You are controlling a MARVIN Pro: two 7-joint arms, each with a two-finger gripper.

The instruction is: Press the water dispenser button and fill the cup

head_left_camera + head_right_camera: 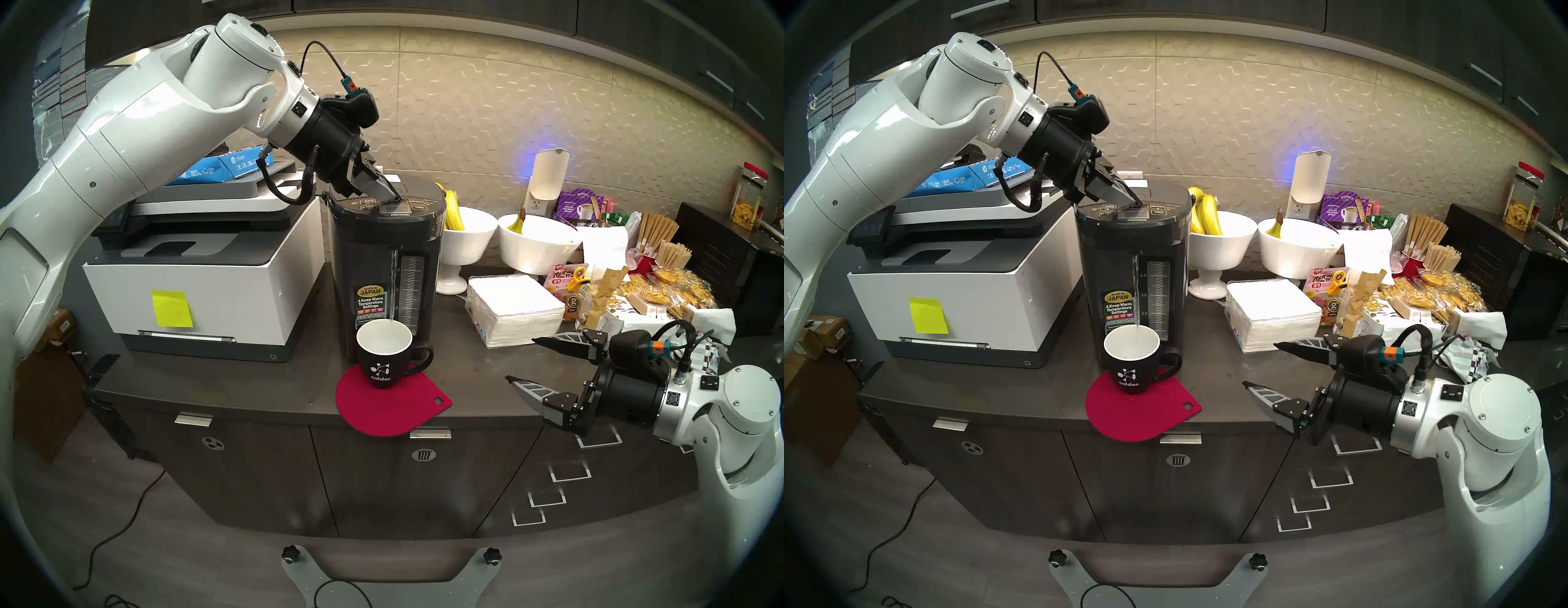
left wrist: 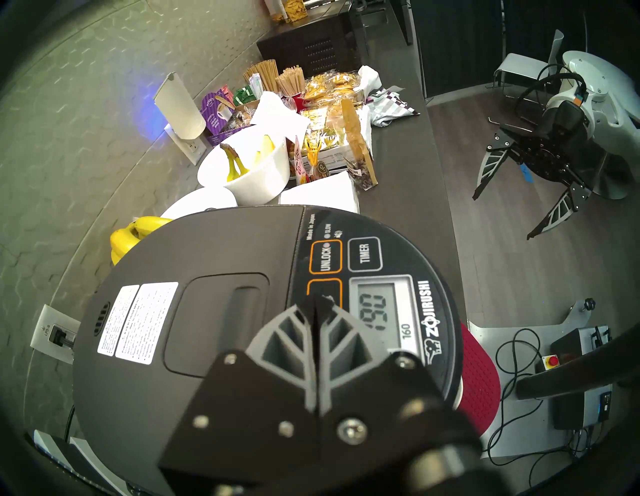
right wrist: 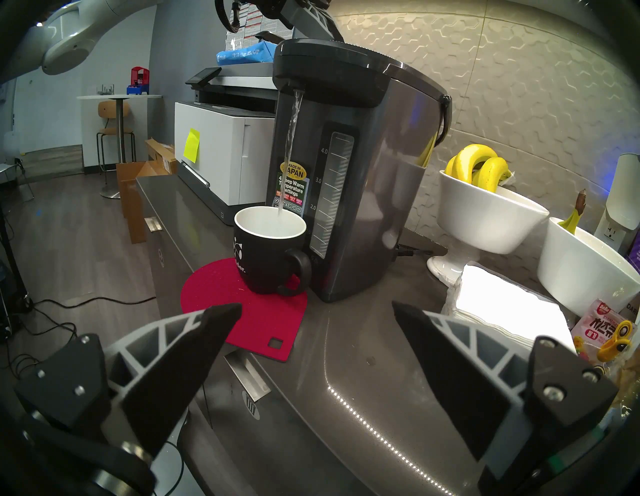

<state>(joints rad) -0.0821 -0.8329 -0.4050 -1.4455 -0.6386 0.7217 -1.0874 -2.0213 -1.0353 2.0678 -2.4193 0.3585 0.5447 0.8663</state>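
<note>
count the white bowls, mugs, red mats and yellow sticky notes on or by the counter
white bowls: 2
mugs: 1
red mats: 1
yellow sticky notes: 1
total: 5

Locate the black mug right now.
In the head view the black mug stands centre on a red mat, directly under the water dispenser spout, handle toward the robot's right.

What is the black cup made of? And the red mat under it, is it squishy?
The cup looks like glazed ceramic: thick walls, smooth black outside, white inside. The red mat looks like flexible silicone or rubber: thin, matte, with a dotted texture in the left wrist view. Whether it is squishy I cannot tell.
</note>
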